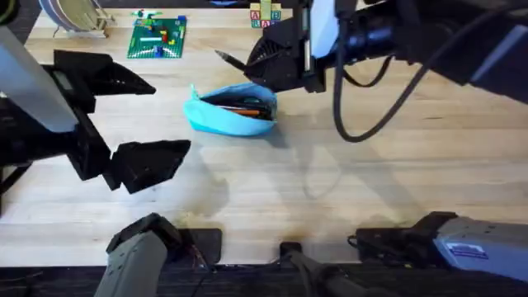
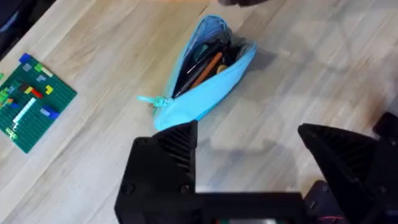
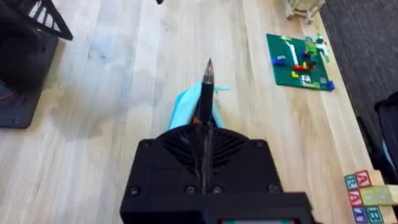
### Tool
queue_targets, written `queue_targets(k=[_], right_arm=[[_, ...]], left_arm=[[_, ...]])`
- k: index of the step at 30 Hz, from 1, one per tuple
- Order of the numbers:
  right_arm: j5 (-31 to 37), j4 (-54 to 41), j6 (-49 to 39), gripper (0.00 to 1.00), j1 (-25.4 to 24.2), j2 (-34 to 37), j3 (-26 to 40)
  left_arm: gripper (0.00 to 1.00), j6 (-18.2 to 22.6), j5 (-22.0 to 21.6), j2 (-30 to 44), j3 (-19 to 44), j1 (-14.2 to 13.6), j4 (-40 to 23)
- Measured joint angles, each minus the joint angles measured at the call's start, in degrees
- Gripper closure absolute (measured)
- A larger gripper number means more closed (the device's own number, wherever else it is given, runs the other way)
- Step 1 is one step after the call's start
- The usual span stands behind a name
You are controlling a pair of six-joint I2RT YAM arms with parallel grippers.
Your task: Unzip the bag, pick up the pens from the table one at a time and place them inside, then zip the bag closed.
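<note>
The light-blue bag [image 1: 233, 111] lies unzipped on the table [image 1: 346, 181], its mouth gaping. An orange pen [image 2: 205, 70] rests inside it, also visible from overhead as an orange streak [image 1: 245, 108]. My right gripper [image 1: 264, 63] hovers just above and behind the bag, shut on a black pen [image 1: 227, 58] whose tip sticks out past the fingers; in the right wrist view that black pen [image 3: 206, 93] points over the bag [image 3: 185, 109]. My left gripper [image 1: 153, 120] stands open to the left of the bag, nothing between its fingers [image 2: 165, 155].
A green brick baseplate [image 1: 157, 37] lies at the back left, also in the left wrist view [image 2: 31, 109]. Alphabet blocks [image 1: 266, 15] and a wooden rack [image 1: 78, 16] stand along the far edge. Bare wood stretches in front of the bag.
</note>
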Motion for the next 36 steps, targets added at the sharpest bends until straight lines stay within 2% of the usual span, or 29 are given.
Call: queue_targets(k=[8,31,36], right_arm=[[0.0,2.8,-0.2,0.969,2.2,5.1,0.0],[0.1,11.3,-0.4,0.969,2.3,21.0,0.0],[0.2,11.3,-0.4,0.969,2.3,22.0,0.0]], left_arm=[[0.007,0.0,0.0,0.0,0.0,0.0,0.0],[0.006,0.0,0.0,0.0,0.0,0.0,0.0],[0.006,0.0,0.0,0.0,0.0,0.0,0.0]])
